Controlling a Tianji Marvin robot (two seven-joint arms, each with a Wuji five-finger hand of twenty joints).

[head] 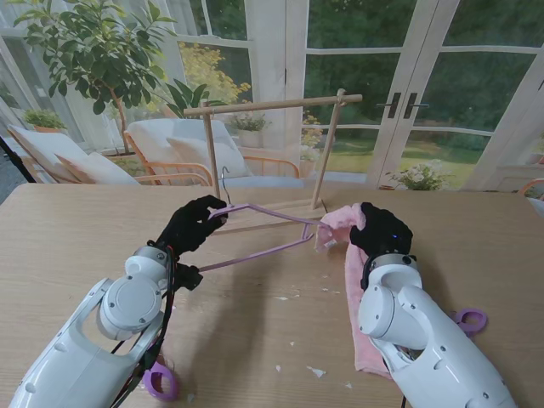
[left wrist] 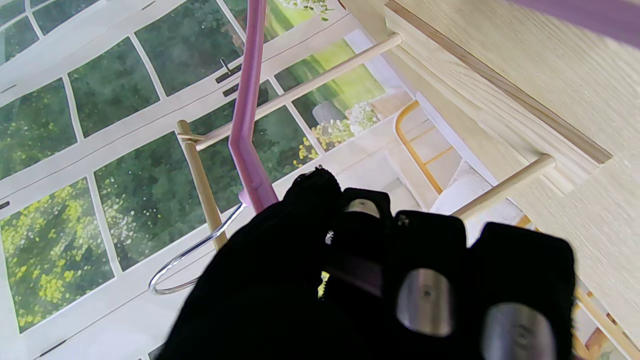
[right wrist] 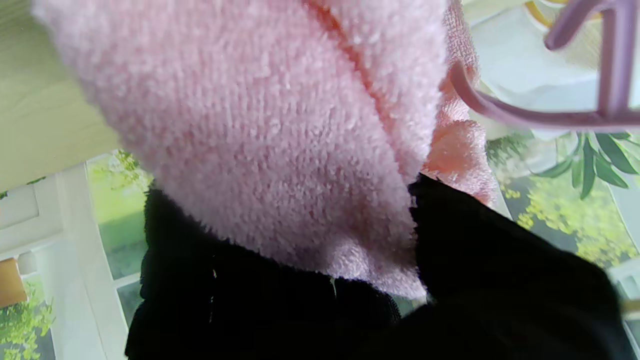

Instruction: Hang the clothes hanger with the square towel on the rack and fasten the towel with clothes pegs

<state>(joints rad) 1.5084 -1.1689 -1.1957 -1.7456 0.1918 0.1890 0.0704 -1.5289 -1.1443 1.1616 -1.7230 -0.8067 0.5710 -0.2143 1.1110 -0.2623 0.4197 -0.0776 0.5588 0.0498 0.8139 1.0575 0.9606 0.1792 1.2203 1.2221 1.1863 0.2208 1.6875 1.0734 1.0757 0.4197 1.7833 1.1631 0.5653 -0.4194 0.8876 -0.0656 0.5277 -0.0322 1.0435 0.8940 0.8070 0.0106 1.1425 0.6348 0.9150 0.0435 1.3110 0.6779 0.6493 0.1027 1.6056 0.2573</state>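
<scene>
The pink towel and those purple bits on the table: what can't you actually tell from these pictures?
- Towel: its near end is covered by the right arm in the stand view; the right wrist view is too close to show its shape.
- Purple ring-shaped pieces: half hidden behind the arms, so whether they are pegs is unclear.
- Left hand on the hanger: the grip point is covered by its own fingers in the left wrist view.

Wooden table has small white scraps scattered near me at centre. Behind it: glass doors onto a garden, a leafy potted tree far left, cushioned chairs alongside.
</scene>
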